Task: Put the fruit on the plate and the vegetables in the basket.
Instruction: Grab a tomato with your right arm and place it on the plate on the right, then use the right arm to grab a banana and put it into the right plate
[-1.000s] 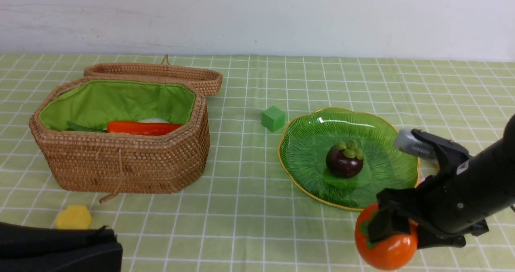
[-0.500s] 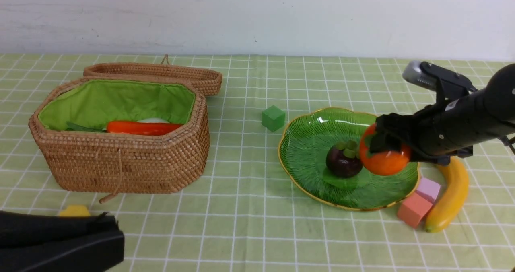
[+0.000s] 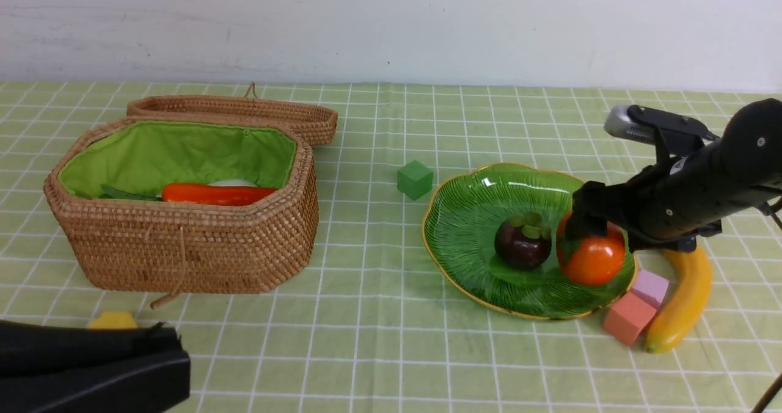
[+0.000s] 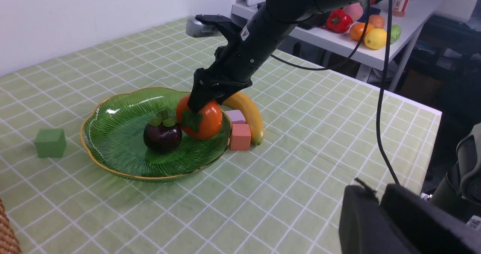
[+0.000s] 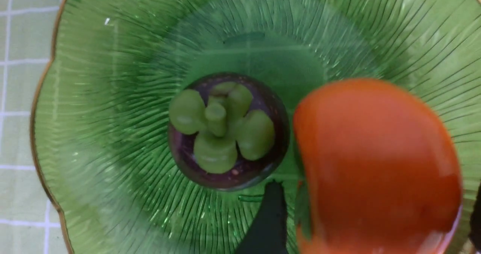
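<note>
- We see the right gripper (image 3: pixel 584 222) over the right side of the plate (image 3: pixel 470 217), its jaws spread to either side of the persimmon (image 3: pixel 592 260). In the right wrist view one finger (image 5: pixel 268 220) stands just clear of the fruit's skin, so it is let go.
- The persimmon rests in the plate with its leaves turned sideways, just beside the mangosteen (image 3: pixel 522 245), which sits upright at the centre.
- The banana (image 3: pixel 687 297) lies on the checked tablecloth (image 3: pixel 366 315) outside the plate's right rim, against a pink block (image 3: pixel 628 318) and a lilac block (image 3: pixel 650 286).
- At left, the basket (image 3: pixel 183 248) stands with its lid (image 3: pixel 238 110) thrown back. Inside we find the pepper (image 3: pixel 214 194), with the radish (image 3: pixel 232 183) half hidden behind it.
- The left gripper (image 4: pixel 377 197) is held high at the near left, its fingers drawn together on nothing.
- A green block (image 3: pixel 415 179) lies between basket and plate.
</note>
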Available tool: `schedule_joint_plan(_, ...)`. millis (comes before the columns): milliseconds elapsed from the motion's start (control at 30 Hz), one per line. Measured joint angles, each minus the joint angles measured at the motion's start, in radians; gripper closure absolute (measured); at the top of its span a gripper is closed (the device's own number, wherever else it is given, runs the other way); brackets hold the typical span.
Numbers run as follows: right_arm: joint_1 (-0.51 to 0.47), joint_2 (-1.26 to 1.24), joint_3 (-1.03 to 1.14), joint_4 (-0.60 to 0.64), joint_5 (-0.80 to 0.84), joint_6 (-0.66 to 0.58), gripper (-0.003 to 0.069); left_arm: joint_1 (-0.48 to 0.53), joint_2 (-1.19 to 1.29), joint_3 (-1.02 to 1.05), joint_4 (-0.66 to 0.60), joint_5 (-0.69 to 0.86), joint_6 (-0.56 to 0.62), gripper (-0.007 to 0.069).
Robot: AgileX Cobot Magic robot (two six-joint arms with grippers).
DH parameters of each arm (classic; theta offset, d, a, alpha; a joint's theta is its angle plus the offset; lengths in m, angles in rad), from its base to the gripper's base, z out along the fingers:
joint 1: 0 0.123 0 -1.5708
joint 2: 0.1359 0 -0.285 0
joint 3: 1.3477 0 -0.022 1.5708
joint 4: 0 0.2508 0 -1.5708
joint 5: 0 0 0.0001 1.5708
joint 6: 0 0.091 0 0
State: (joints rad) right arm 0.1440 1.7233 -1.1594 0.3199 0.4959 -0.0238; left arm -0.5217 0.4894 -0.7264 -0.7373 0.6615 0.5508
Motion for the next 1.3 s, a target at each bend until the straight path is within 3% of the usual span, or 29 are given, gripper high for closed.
schedule_joint_plan(133, 0.000, -0.066, -0.013, -0.026, 0.043, 0.000, -0.0010, 0.000, 0.000, 0.000, -0.002, 0.001, 0.000, 0.0553)
schedule_joint_plan(267, -0.001, -0.145, -0.043, -0.083, 0.145, 0.012, 0.0057, 0.000, 0.000, 0.000, -0.006, 0.001, 0.000, 0.0552)
schedule_joint_plan(467, -0.076, -0.195, -0.067, -0.260, 0.359, 0.225, 0.0230, 0.000, 0.000, 0.000, -0.033, 0.001, 0.019, 0.0550)
schedule_joint_plan(567, -0.140, -0.157, -0.067, -0.320, 0.406, 0.314, 0.0261, 0.000, 0.001, 0.000, -0.037, -0.002, 0.026, 0.0550)
schedule_joint_plan(667, -0.188, -0.094, -0.067, -0.314, 0.411, 0.347, 0.0259, 0.000, 0.001, 0.000, -0.039, -0.006, 0.027, 0.0552)
schedule_joint_plan(933, -0.216, 0.091, -0.067, -0.229, 0.282, 0.338, 0.0138, 0.000, 0.002, 0.000, -0.040, -0.012, 0.068, 0.0553)
schedule_joint_plan(1300, -0.221, 0.189, -0.069, -0.233, 0.204, 0.337, 0.0126, 0.000, 0.002, 0.000, -0.040, 0.022, 0.074, 0.0553)
